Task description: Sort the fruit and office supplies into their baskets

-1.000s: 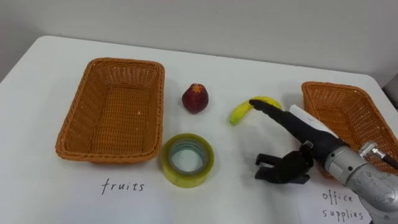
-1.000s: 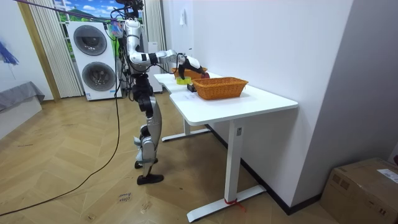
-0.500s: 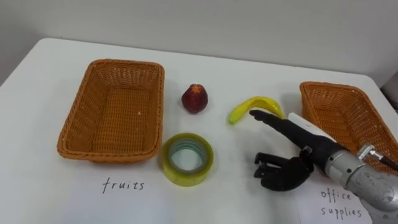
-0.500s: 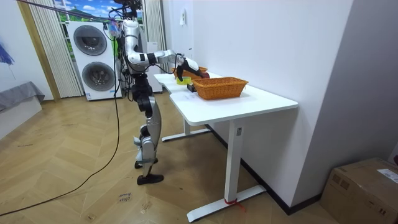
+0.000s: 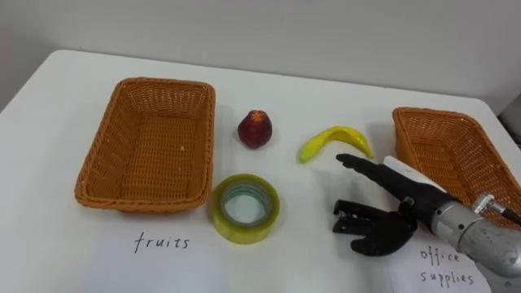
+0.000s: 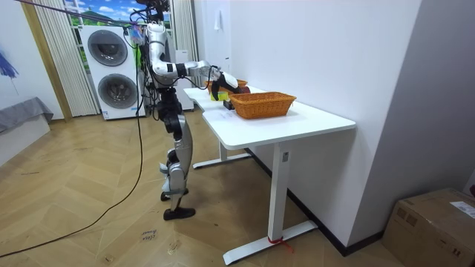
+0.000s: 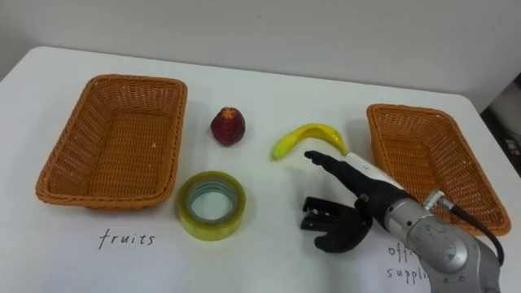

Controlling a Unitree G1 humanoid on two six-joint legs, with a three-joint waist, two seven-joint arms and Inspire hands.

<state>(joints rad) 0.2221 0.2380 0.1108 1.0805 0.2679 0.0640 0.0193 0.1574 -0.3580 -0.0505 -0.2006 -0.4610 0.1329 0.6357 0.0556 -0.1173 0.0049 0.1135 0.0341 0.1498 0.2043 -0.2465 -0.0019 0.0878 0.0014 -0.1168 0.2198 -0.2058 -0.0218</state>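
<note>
Banana (image 5: 334, 141) lies on the white counter (image 5: 65, 244) just right of the frame's centre, between the red fruit (image 5: 255, 129) and the right basket (image 5: 400, 134), outside both baskets. We see the right hand (image 5: 383, 232) at lower right, just below the banana and apart from it. It is released, with the fingers straight toward the banana, the thumb spread apart below, grasping nothing. A yellow tape roll (image 5: 245, 208) sits at lower centre, beside the left basket (image 5: 208, 138).

Yellow banana (image 5: 334, 140), red apple (image 5: 255, 129), yellow tape roll (image 5: 246, 208), orange wicker baskets (image 5: 167, 82), white table (image 5: 49, 98)
</note>
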